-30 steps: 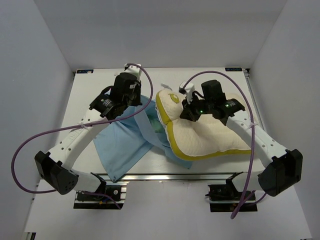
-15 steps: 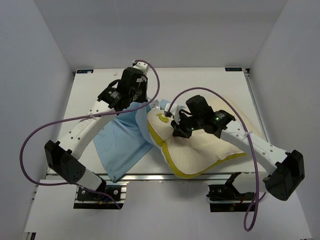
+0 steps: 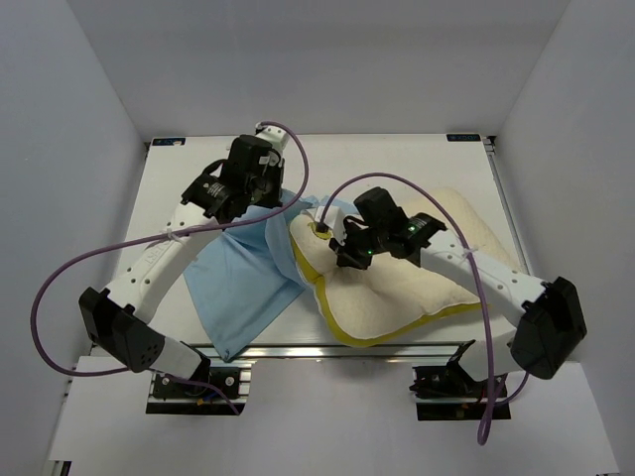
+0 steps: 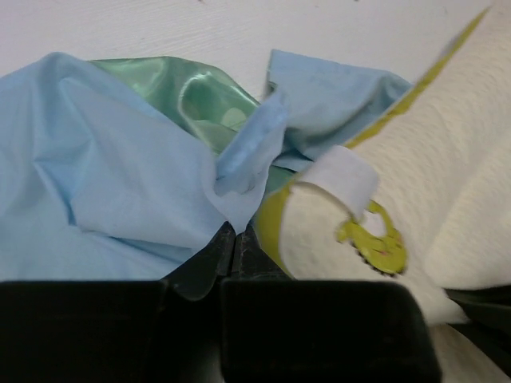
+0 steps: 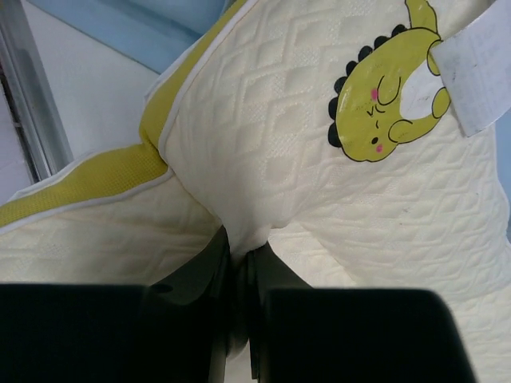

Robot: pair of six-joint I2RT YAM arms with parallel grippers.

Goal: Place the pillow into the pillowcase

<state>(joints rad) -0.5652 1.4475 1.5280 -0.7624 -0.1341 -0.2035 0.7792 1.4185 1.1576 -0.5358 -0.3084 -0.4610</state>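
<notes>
Left gripper (image 4: 235,239) pinched the pillowcase (image 3: 238,283) hem, right gripper (image 5: 239,249) pinched a fold of the pillow (image 3: 417,268) lying beside it, corner at the mouth, so lifting that hem wider looked key.

Not much else going on here tbh, just a plain white surface (image 3: 397,164) boxed in by pale grey walls (image 3: 60,149) on the left, right and far sides. A silver metal rail (image 3: 327,349) runs along its near edge. There's also a little blue label (image 3: 169,142) at the far left corner, a second blue label (image 3: 462,137) at the far right, and a thin dark strip (image 3: 502,198) down the right edge.
</notes>
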